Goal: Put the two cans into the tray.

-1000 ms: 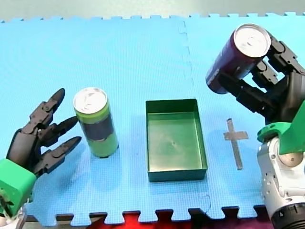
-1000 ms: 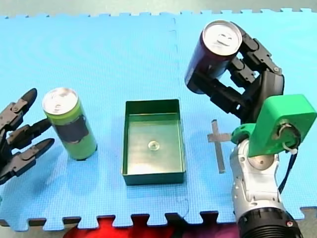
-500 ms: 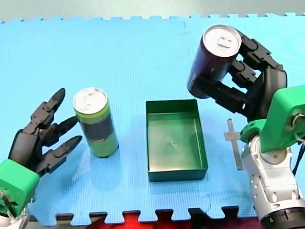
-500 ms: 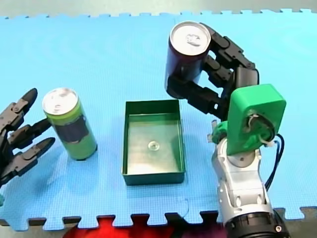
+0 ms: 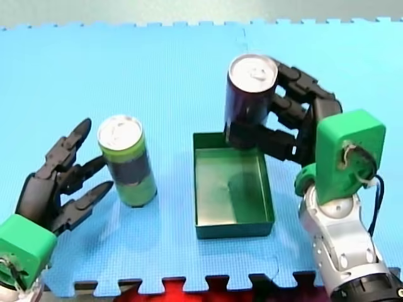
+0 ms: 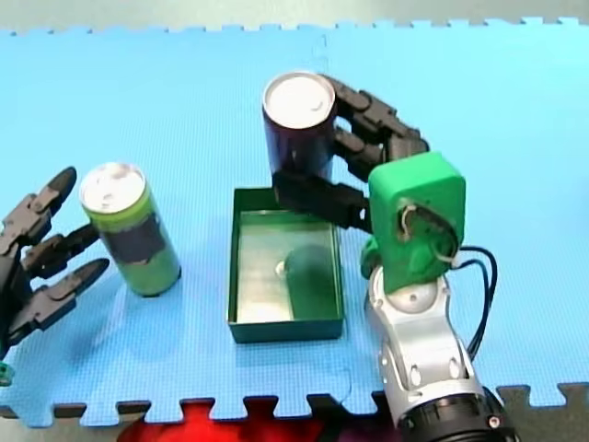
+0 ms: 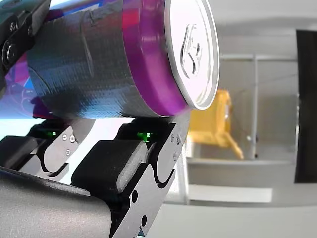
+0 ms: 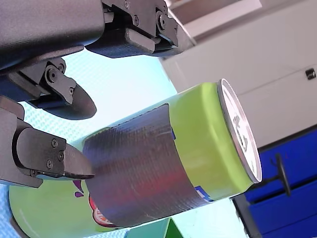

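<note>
Our left hand [image 5: 60, 185], released and holding nothing, was just beside the green can [image 5: 128, 162], which stood upright on the blue mat [image 5: 157, 75]. Right of it lay the green tray [image 5: 233, 229]. Our right hand [image 5: 289, 123] clasped the purple can [image 5: 249, 100] in the air above the tray's far end.

The purple can [image 5: 249, 104] is wearing a dark grey tape band under a silver top. The lime-green can [image 5: 129, 170] is carrying the same dark band and silver top. The tray [image 5: 203, 229] is showing deep green, and the surface [image 5: 157, 75] bright blue. The left hand [image 5: 60, 182] and right hand [image 5: 286, 119] are showing black, with bright green wrist housings.
</note>
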You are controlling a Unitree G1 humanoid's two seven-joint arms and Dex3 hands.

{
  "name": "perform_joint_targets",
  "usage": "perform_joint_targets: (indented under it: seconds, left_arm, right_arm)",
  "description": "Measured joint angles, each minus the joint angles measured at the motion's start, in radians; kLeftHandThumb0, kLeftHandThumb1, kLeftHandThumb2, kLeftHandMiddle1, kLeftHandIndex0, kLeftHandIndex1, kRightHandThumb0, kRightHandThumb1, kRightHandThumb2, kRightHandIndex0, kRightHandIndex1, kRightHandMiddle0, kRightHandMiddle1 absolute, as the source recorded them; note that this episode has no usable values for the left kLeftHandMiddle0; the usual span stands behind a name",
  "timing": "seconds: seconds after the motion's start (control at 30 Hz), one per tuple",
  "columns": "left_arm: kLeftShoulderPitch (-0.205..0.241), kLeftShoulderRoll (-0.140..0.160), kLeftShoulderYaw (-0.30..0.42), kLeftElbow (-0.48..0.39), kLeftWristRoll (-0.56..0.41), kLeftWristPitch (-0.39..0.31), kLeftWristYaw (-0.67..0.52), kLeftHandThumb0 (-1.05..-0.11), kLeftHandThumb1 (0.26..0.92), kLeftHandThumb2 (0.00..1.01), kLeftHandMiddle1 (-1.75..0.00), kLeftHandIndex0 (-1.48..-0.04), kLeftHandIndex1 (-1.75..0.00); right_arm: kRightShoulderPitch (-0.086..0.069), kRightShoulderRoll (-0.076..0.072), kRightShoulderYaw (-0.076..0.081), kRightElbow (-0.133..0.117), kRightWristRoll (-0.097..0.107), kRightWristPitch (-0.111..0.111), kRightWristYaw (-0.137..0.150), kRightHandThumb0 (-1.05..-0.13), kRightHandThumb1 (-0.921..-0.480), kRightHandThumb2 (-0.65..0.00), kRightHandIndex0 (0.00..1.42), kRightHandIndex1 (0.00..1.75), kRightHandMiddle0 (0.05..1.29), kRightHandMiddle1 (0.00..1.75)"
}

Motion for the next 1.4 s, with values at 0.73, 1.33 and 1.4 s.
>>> perform_joint_targets:
  seconds: [0.73,1.33,1.4]
  left_arm:
    - [0.033,0.007,0.001,-0.044,-0.014,0.008,-0.018,-1.048,0.921,0.13,0.00,-0.27,0.00]
    - [0.046,0.025,0.003,-0.061,-0.013,0.005,-0.026,-1.048,0.921,0.17,0.00,-0.26,0.00]
    - [0.049,0.025,0.002,-0.065,-0.011,0.004,-0.023,-1.048,0.921,0.17,0.00,-0.25,0.00]
  right_arm:
    - [-0.103,-0.012,-0.094,0.409,0.133,-0.161,0.076,-0.355,-0.770,0.000,1.32,0.00,1.17,0.00]
    - [-0.219,-0.017,-0.155,0.596,0.149,-0.324,0.134,-0.371,-0.765,0.000,1.31,0.00,1.17,0.00]
    - [-0.219,-0.017,-0.154,0.600,0.144,-0.332,0.130,-0.374,-0.765,0.000,1.31,0.00,1.17,0.00]
